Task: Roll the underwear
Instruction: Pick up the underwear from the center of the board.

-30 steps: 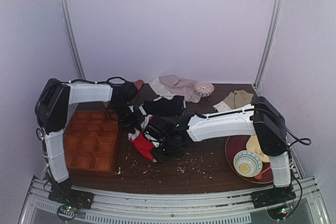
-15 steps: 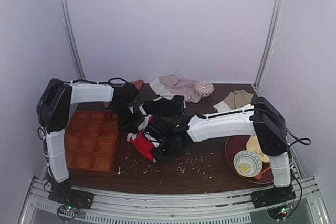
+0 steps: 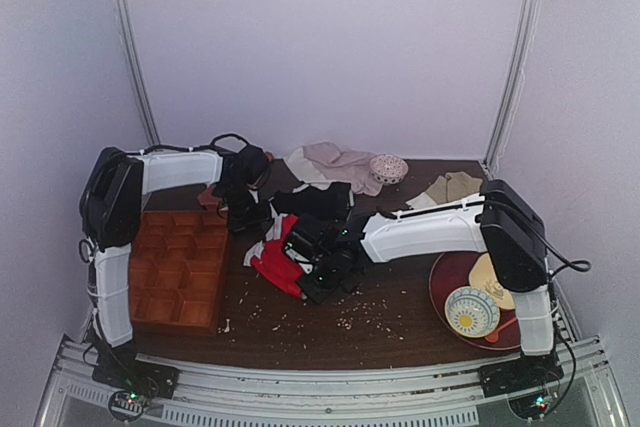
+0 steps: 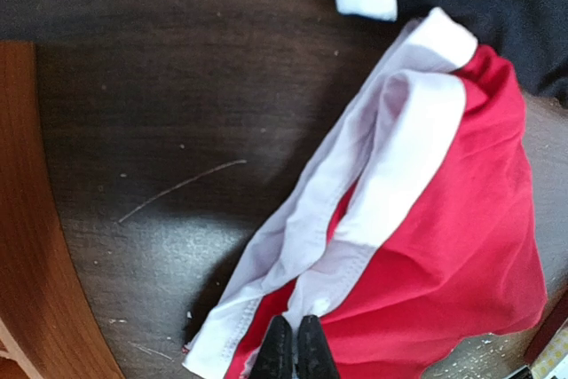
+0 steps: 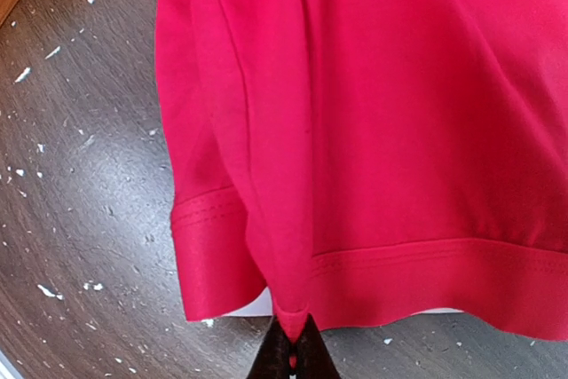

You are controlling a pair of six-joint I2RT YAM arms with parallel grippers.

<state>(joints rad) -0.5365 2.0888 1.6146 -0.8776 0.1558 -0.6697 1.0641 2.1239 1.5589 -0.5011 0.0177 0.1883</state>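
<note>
The underwear (image 3: pixel 274 263) is held, unrolled, between both arms at the middle of the table (image 3: pixel 400 319). The left gripper (image 4: pixel 293 343) is closed on its white waistband, and the right gripper (image 5: pixel 291 343) is closed on a red hem. Rolling is not yet begun.

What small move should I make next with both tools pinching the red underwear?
Probably draw the two tools apart and lay the underwear flat on the table. The left tool is shut on the white waistband edge and the right tool on a red leg hem. The fabric between them looks mostly smooth, with one long raised fold.
</note>
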